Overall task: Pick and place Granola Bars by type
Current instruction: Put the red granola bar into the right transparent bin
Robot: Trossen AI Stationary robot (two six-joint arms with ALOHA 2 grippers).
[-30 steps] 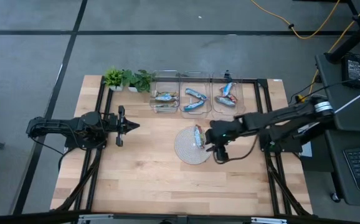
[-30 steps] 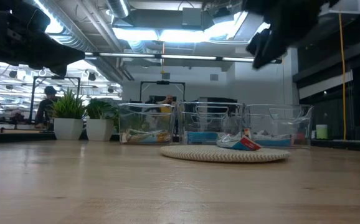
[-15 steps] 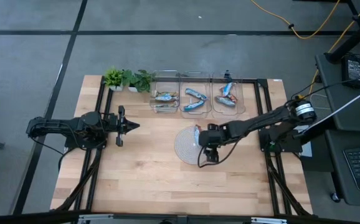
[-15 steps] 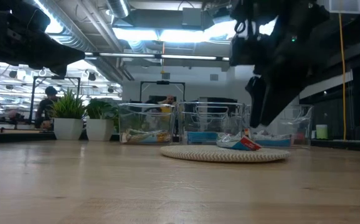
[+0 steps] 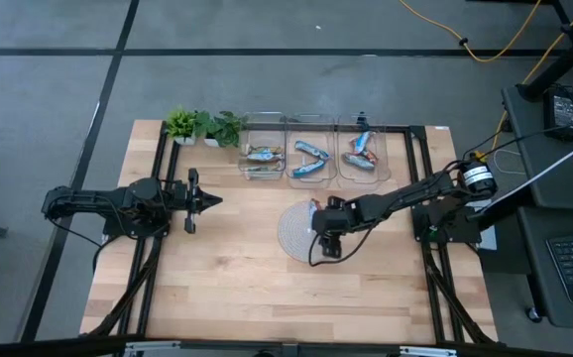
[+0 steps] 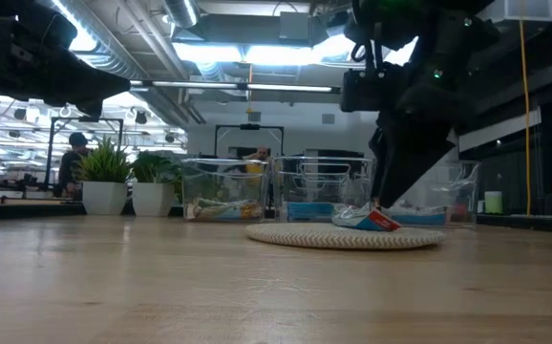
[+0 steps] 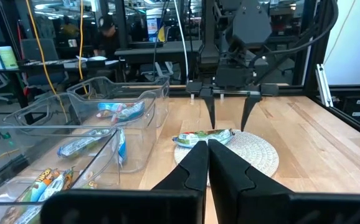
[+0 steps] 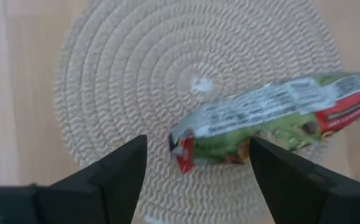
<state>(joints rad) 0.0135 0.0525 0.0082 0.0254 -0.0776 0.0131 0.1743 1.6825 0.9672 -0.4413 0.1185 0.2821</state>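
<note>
The bar (image 8: 273,115) lies alone on the round woven mat (image 8: 136,81), near the mat's edge on the bins' side, out in the middle of the table (image 5: 227,288). It is green with a red end, and its long side runs across the gap between the right gripper's (image 7: 228,111) two fingers. That gripper hangs right above the bar with its fingers spread wide, roughly in line with the bar's length, and it does not seem to touch the bar yet. So I think it still has to go down and squeeze. The left gripper (image 5: 193,200) waits well apart, fingers pressed together. Other bars already sit in the three clear bins (image 5: 314,169) behind the mat.
</note>
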